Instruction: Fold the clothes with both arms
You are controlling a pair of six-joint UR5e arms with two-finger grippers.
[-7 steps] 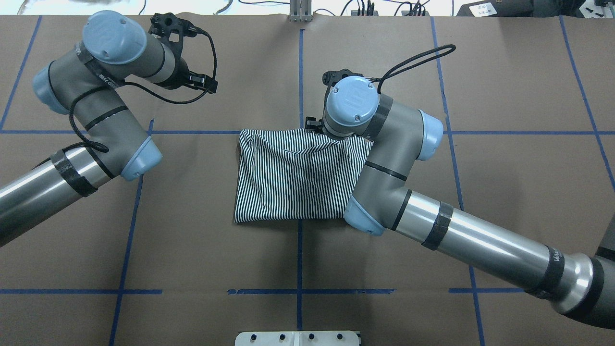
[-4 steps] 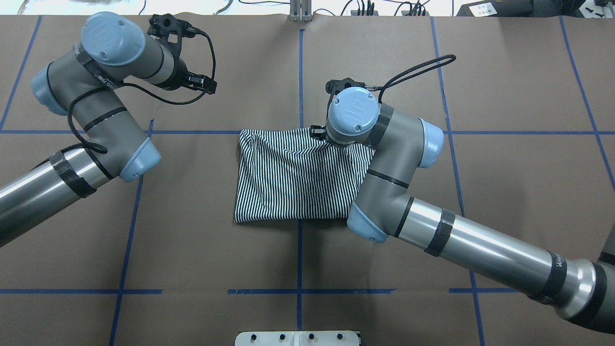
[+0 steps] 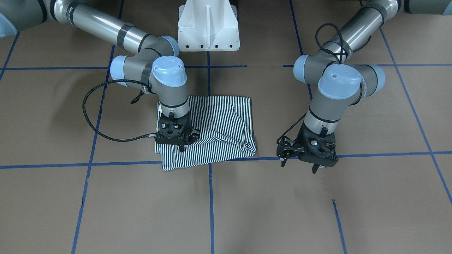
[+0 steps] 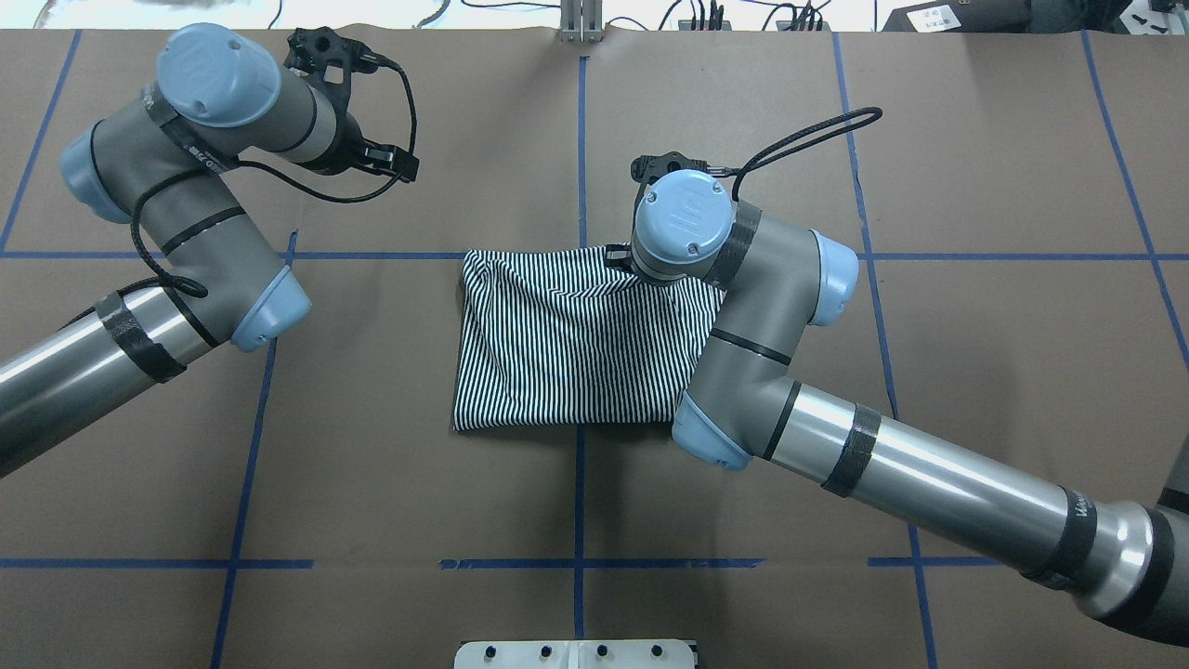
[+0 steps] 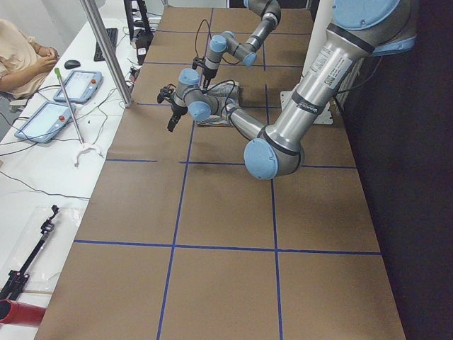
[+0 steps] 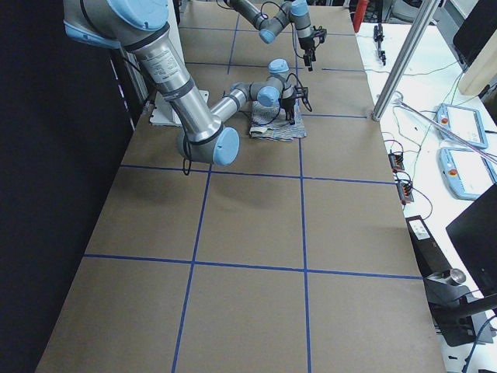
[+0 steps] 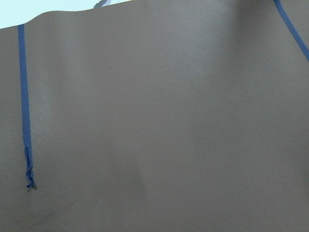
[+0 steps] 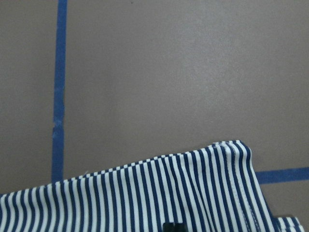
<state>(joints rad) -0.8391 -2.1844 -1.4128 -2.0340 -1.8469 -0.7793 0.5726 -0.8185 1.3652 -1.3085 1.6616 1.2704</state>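
The striped shirt (image 3: pixel 219 120) lies folded into a rough rectangle at the middle of the brown table, also in the overhead view (image 4: pixel 557 344). No collar or placket shows. My right gripper (image 3: pixel 182 147) stands upright over the shirt's far edge with its fingertips together on the cloth. Creases run out from it. Its wrist hides most of it from overhead (image 4: pixel 620 255). The right wrist view shows striped cloth (image 8: pixel 145 193) under the closed tips. My left gripper (image 3: pixel 298 166) is open and empty above bare table, well to the shirt's left (image 4: pixel 362 102).
The white pedestal base (image 3: pixel 208 24) stands at the near table edge. Blue tape lines (image 4: pixel 580 139) grid the brown table. A metal post (image 4: pixel 581 19) stands at the far edge. An operator (image 5: pixel 21 57) sits beyond it with tablets on a bench.
The right wrist shifted slightly right and toward the robot, then held still. The left arm barely moved.
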